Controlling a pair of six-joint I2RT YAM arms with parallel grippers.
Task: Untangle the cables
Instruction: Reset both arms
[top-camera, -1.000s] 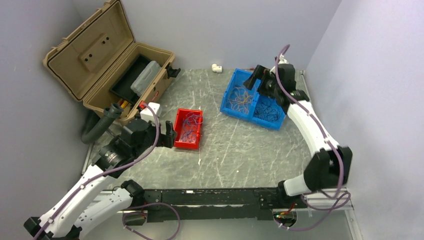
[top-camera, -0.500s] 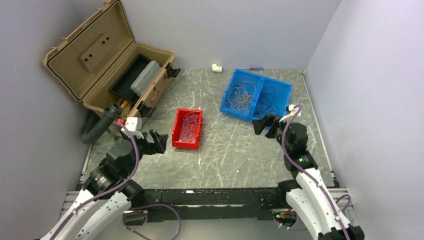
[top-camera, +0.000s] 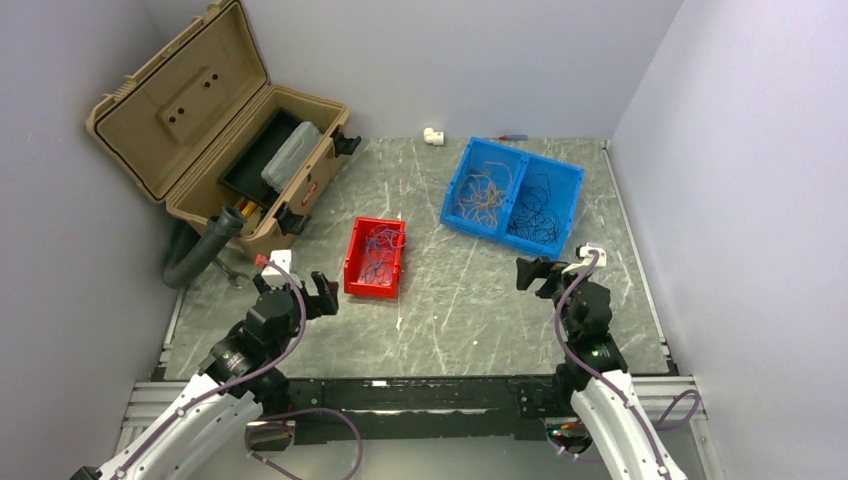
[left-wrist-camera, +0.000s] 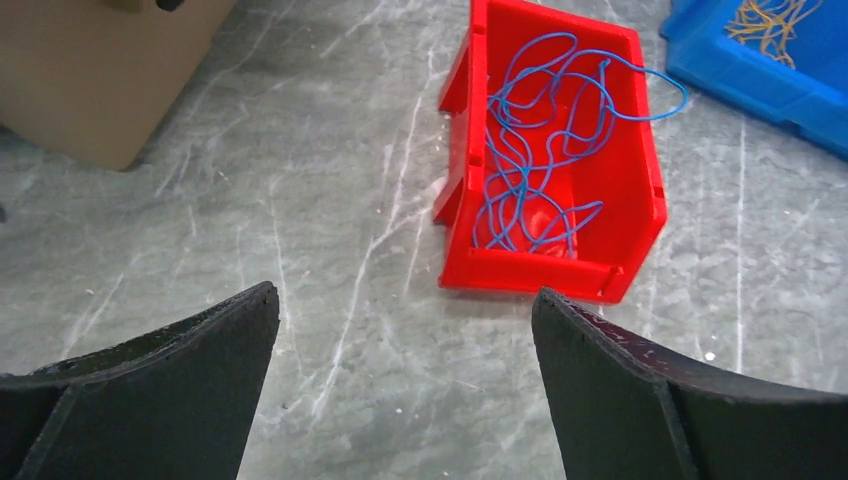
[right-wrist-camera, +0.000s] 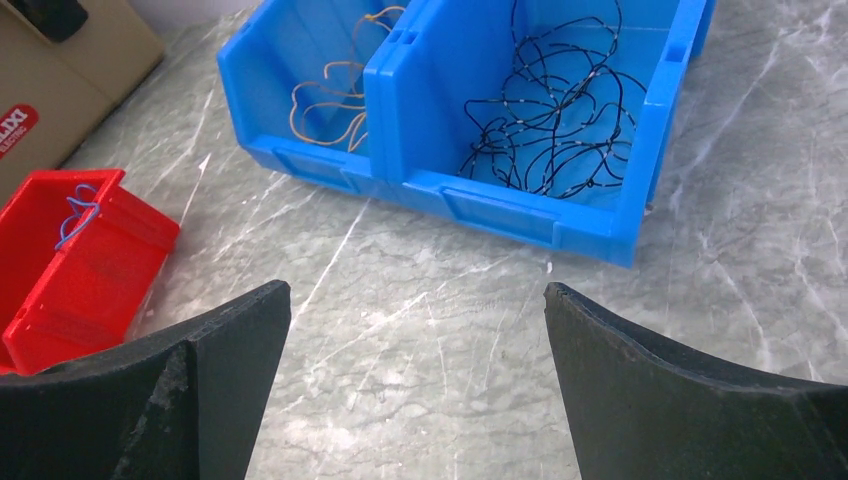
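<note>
Top external, blue cables (top-camera: 378, 250) in red bin (top-camera: 352, 264), others (top-camera: 482, 195) in blue bin (top-camera: 490, 233)

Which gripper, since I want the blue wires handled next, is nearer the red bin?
Left. The left gripper sits just left of the red bin, near its front end; the right gripper is far off to its right, by the blue bin.

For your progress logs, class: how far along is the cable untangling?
Done: blue wires lie in the red bin, orange wires and black wires in separate halves of the blue bin. In hand: nothing; left tool and right tool open, empty. Left: each bin's strands look looped together.
</note>
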